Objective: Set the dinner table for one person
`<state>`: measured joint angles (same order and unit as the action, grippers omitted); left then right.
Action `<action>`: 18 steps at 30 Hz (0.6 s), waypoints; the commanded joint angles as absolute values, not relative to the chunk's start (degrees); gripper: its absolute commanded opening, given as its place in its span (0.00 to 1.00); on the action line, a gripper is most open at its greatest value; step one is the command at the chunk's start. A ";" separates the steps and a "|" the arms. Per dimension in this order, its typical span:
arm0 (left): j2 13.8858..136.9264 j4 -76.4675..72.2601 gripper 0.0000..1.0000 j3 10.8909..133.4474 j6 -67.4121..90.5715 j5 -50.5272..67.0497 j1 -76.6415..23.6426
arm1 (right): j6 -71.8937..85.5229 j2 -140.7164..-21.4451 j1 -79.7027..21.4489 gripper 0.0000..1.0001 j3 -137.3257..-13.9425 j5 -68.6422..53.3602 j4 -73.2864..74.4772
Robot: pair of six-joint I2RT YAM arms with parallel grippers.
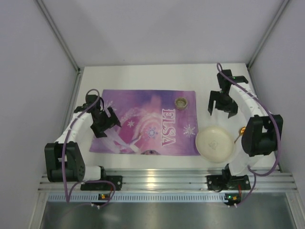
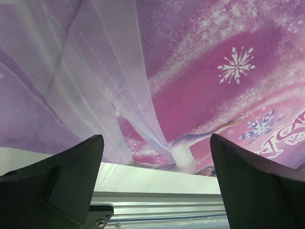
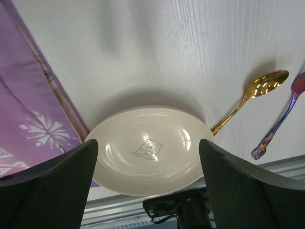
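Flat matte white dinner table (image 1: 143,76), rail-edged.

On the dinner table (image 1: 143,76), plate (image 1: 215,143) lies right of placemat (image 1: 143,121), left of spoon (image 3: 266,82).

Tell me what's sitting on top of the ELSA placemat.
A small round cup stands near the placemat's far right corner; the plate overlaps its near right edge. The left gripper hides part of its left side.

The round cream plate (image 3: 150,148) looks smooth and glossy, the gold metal spoon (image 3: 252,90) shiny, the white table (image 3: 167,47) matt.
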<state>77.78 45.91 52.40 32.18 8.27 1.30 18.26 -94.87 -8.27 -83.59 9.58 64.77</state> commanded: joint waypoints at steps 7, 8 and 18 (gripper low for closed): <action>77.61 41.92 0.98 52.47 30.24 12.13 0.18 | 19.25 -101.68 -4.66 0.87 -82.18 2.29 61.96; 77.35 42.01 0.98 52.47 30.15 12.30 0.18 | 18.99 -102.21 -4.40 0.87 -82.00 1.94 61.79; 72.87 43.59 0.98 50.19 29.79 11.16 0.18 | 19.07 -102.75 -1.76 0.86 -75.85 -6.32 58.54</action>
<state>75.90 43.68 51.35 30.46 11.11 0.32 18.61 -104.01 -2.35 -76.75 -2.50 60.58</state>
